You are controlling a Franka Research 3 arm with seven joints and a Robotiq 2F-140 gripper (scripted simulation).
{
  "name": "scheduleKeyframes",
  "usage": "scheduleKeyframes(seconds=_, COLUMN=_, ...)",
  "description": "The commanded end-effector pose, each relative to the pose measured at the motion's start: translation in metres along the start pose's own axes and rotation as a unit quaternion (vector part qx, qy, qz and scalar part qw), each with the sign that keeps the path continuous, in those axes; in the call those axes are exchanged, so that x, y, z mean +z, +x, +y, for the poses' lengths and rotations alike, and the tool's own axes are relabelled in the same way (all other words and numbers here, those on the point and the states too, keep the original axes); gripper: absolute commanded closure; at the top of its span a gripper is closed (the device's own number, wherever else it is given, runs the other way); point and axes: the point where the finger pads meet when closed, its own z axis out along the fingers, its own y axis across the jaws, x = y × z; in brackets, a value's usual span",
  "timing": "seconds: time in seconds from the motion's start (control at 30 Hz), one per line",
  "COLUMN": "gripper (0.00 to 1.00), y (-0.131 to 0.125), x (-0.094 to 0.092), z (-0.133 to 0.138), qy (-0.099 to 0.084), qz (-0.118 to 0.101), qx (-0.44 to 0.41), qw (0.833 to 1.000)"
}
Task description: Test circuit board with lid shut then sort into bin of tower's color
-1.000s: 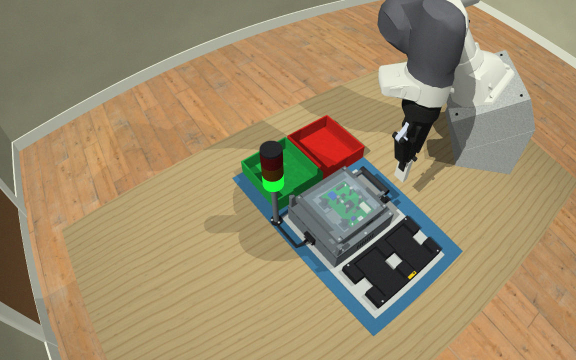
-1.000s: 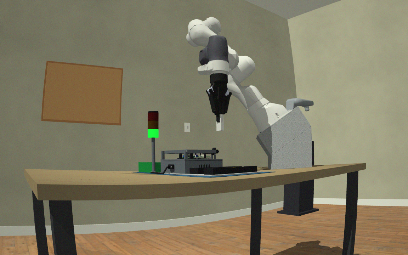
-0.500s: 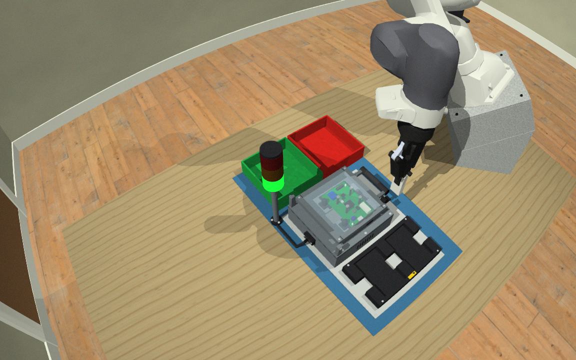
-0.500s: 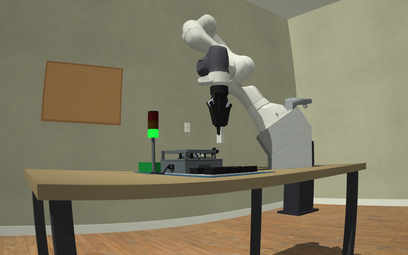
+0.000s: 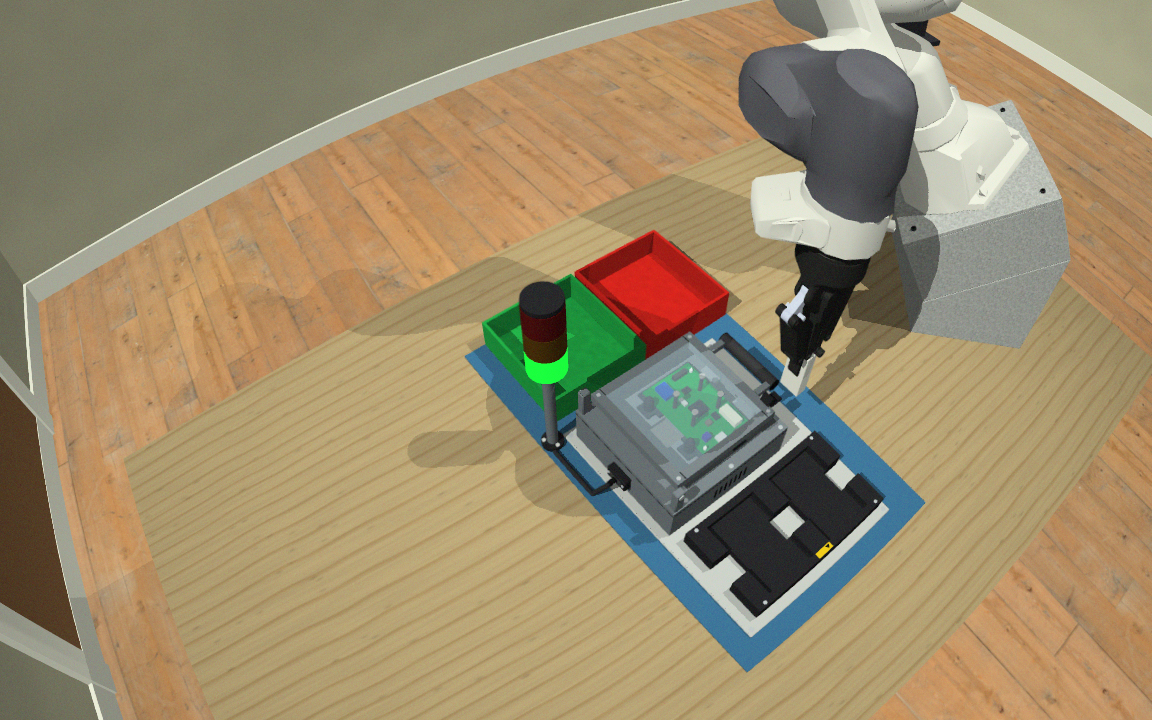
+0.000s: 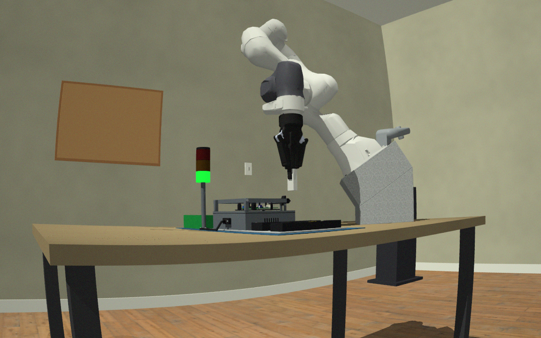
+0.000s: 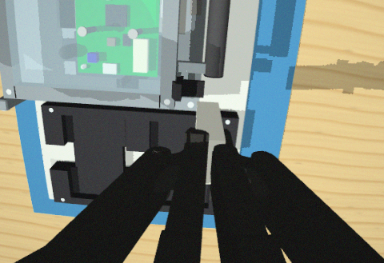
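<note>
The green circuit board [image 5: 692, 407] [image 7: 118, 29] lies face up in the grey tester [image 5: 650, 466] [image 6: 243, 218] under the shut clear lid. The lid's black handle [image 5: 746, 358] [image 7: 219, 15] runs along the edge toward the robot's base. A small black tab [image 7: 188, 87] sits just past the handle's end. The signal tower [image 5: 546, 365] [image 6: 203, 176] shows green. My gripper [image 5: 797, 380] [image 6: 290, 185] [image 7: 206, 118] is shut on a small white piece. It points down and hangs a little above the tester, beside that end of the handle.
The green bin [image 5: 508, 335] [image 6: 192, 221] and the red bin [image 5: 625, 246] stand side by side behind the tester. The empty black tray [image 5: 777, 519] [image 7: 96, 135] lies in front of it. All rest on a blue mat [image 5: 517, 416] [image 7: 272, 34]. The robot's grey pedestal [image 5: 983, 259] stands at the right.
</note>
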Motion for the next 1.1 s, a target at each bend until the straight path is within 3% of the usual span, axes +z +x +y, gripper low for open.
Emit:
scheduleKeyframes(seconds=0.0, gripper=1.0, y=-0.002, x=0.0, z=-0.001, qy=0.001, qz=-0.002, qx=0.008, qw=1.0)
scheduleKeyframes(seconds=0.43, gripper=1.0, y=-0.002, x=0.001, z=-0.001, qy=0.001, qz=-0.002, qx=0.008, qw=1.0)
scheduleKeyframes(seconds=0.83, gripper=1.0, y=-0.003, x=0.022, z=-0.002, qy=0.001, qz=-0.002, qx=0.008, qw=1.0)
scheduleKeyframes(seconds=1.07, gripper=1.0, y=-0.003, x=0.026, z=-0.002, qy=0.001, qz=-0.002, qx=0.008, qw=1.0)
